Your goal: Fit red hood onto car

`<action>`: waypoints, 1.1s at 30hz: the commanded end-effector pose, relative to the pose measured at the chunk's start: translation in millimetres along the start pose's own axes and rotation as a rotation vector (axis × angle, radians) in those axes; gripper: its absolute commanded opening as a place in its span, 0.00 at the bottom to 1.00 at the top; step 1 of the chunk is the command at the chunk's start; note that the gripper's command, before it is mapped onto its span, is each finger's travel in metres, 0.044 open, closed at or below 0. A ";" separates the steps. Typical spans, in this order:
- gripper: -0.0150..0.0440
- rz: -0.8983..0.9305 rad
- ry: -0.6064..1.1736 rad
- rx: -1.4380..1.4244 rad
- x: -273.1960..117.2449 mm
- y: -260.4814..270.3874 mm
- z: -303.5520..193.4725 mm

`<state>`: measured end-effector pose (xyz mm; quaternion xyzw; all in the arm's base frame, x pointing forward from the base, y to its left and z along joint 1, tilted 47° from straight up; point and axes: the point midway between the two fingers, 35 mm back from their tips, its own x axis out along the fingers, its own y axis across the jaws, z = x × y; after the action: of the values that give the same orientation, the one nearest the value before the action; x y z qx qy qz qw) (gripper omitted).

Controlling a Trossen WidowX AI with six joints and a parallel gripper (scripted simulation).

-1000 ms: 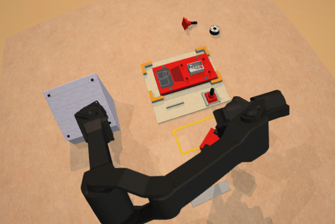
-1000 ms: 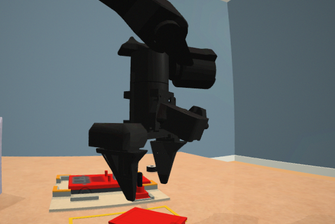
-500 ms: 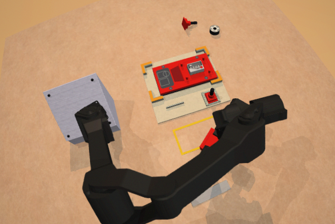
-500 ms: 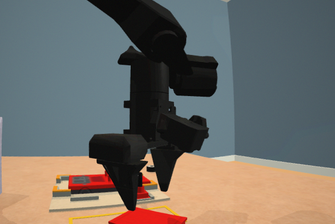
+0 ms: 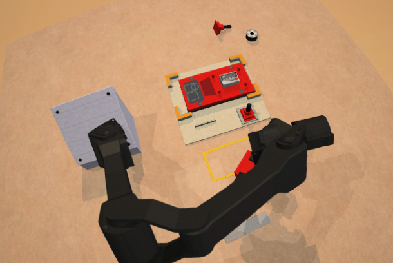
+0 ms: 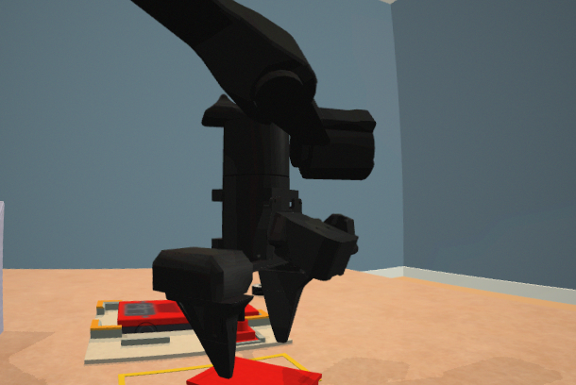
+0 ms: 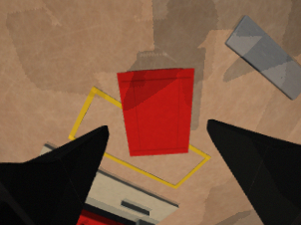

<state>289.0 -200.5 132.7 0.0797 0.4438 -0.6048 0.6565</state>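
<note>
The red hood (image 5: 245, 164) (image 6: 264, 373) (image 7: 159, 114) lies roof up on the table, partly over the yellow outline. My gripper (image 6: 255, 359) (image 7: 157, 126) is wide open and empty above the hood; in the wrist view the hood shows between and beyond the fingertips, with a gap on each side. The arm hides part of the hood in the top view. The red chassis (image 5: 209, 101) (image 6: 165, 321) (image 7: 100, 219) sits in the jig (image 5: 193, 135) (image 6: 109, 351) (image 7: 120, 192). The engine block (image 5: 229, 78) is on its deck, with short pegs around it.
A red part with a black post (image 5: 248, 114) stands upright at the jig's near right. Behind the jig lie another red part with a black stem (image 5: 218, 28) and a wheel (image 5: 251, 35). A big lavender block (image 5: 80, 113) stands left. A grey bar (image 5: 232, 235) (image 7: 264, 55) lies near the arm.
</note>
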 end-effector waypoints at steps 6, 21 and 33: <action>1.00 -0.003 0.000 -0.005 8.9 -0.8 -0.8; 1.00 -0.003 -0.001 -0.005 18.2 -1.2 -1.1; 1.00 -0.004 -0.001 -0.005 24.1 -1.2 -1.1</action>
<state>284.5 -216.4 118.0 0.0769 0.4430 -0.6070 0.6553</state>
